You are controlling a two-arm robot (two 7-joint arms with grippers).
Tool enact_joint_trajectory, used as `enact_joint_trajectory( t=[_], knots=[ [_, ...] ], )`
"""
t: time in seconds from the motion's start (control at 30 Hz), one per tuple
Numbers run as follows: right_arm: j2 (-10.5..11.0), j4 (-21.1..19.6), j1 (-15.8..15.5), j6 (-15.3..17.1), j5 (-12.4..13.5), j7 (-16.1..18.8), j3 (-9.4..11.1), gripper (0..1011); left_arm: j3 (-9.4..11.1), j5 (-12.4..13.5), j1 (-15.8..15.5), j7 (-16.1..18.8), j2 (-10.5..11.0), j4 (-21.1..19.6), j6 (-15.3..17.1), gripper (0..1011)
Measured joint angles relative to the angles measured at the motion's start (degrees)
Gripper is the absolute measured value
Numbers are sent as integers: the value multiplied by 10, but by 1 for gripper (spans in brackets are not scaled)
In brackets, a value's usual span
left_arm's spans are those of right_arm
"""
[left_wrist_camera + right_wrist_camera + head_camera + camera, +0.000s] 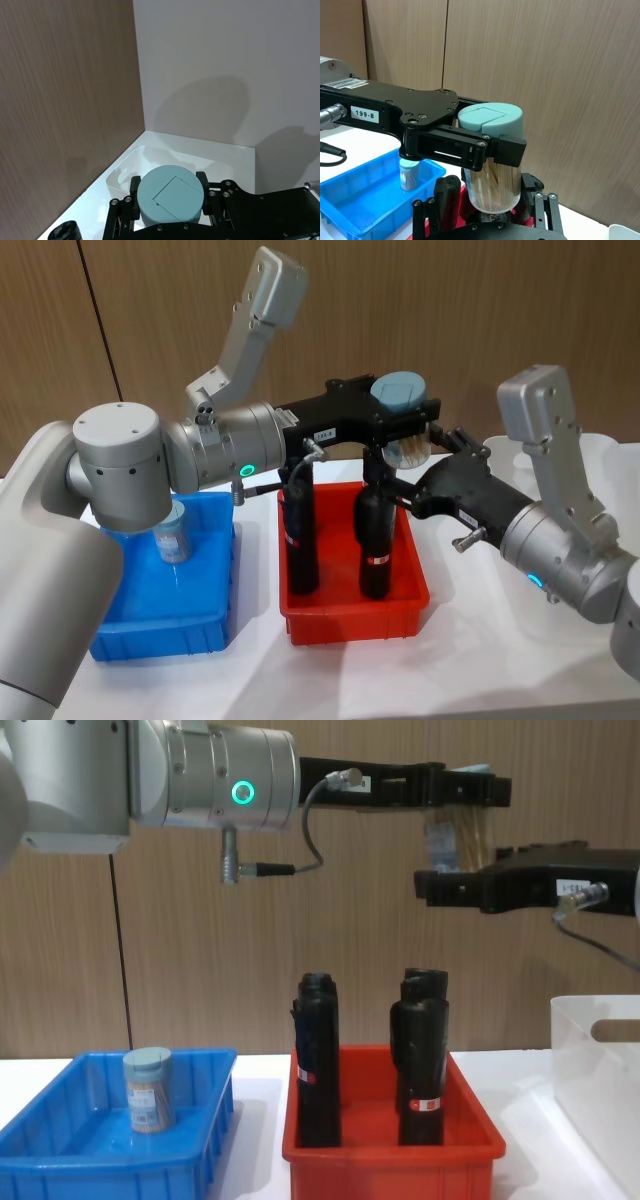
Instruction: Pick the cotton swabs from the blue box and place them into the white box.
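A cotton swab jar [405, 447] with a pale blue lid hangs high above the red bin, and my left gripper [400, 415] is shut on its lid. The left wrist view looks down on that lid [170, 197]. My right gripper [425, 468] comes in from the right at the jar's lower half; in the right wrist view the jar's base [492, 190] sits inside it. Another cotton swab jar [173, 533] stands upright in the blue box [200, 625] at the left. The white box [600, 1070] is at the far right.
The red bin [350, 625] sits in the middle, directly under both grippers, with tall black tubes [300, 530] standing upright in it. A wooden wall lies behind the table. Bare white tabletop lies in front of the bins.
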Motion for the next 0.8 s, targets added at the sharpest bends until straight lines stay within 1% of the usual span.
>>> enact_joint_trajectory(
  t=[0.13, 0.2, 0.27, 0.33, 0.43, 0.8],
  knots=[
    [-1, 3, 3, 0, 0, 1, 0, 816, 0, 0, 0, 0, 0, 0, 0, 661],
    [-2, 4, 4, 0, 0, 1, -1, 788, 0, 0, 0, 0, 0, 0, 0, 661],
    [-2, 5, 5, 0, 0, 1, -1, 708, 0, 0, 0, 0, 0, 0, 0, 661],
    [-3, 5, 6, 0, 1, 1, -1, 657, 0, 0, 0, 0, 0, 0, 0, 660],
    [-3, 5, 7, 0, 1, 0, -1, 639, 0, 0, 0, 0, 0, 0, 0, 661],
    [-4, 6, 8, -4, 2, -2, -2, 639, -1, -1, 0, 0, 0, 0, -1, 661]
  ],
)
